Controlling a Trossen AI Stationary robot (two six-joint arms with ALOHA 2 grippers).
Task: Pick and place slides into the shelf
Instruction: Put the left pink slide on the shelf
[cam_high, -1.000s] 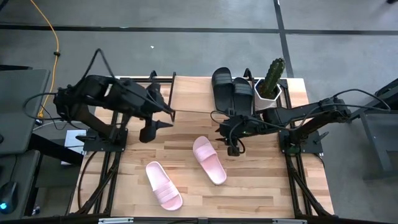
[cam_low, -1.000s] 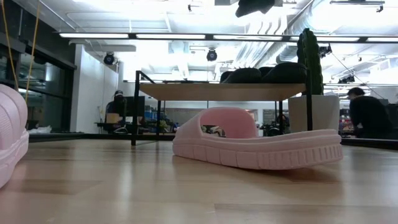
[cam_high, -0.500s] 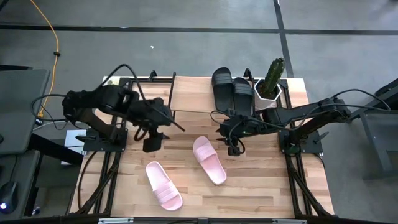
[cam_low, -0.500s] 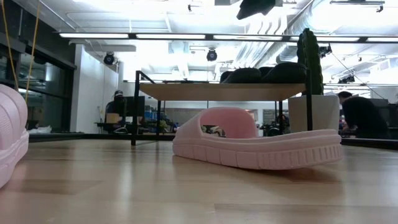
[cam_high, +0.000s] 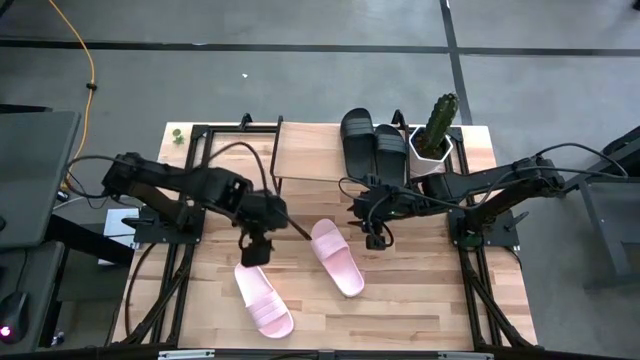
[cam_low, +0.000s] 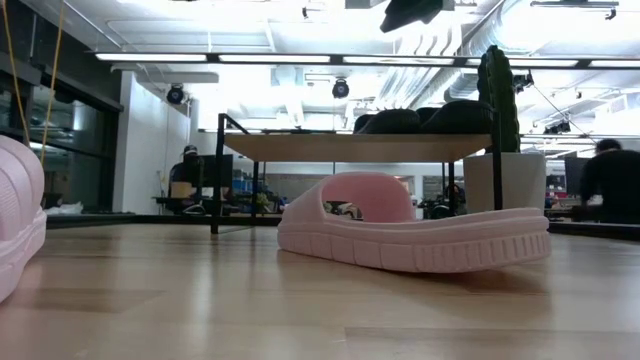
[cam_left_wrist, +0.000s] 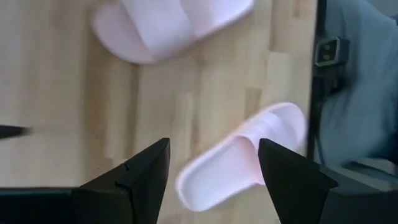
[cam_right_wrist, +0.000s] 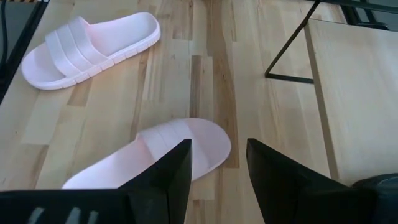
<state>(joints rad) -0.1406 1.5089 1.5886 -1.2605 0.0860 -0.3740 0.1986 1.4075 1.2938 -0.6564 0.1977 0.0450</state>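
High view: left gripper (cam_high: 253, 252) (jaws wide, empty) has swung down over near pink slide (cam_high: 263, 297).

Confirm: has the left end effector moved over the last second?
Yes. The left end effector swung away from the wooden-top shelf, toward the near pale pink slide.

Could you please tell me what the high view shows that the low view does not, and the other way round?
Only the high view shows both arms: the left gripper, open, above the nearer pink slide, and the right gripper, open, beside the farther pink slide. Only the low view shows the room behind, with a person at the right edge, and the open space under the shelf. Both show the two pink slides on the table, the black slides on the shelf, and the cactus in its white pot beside it.
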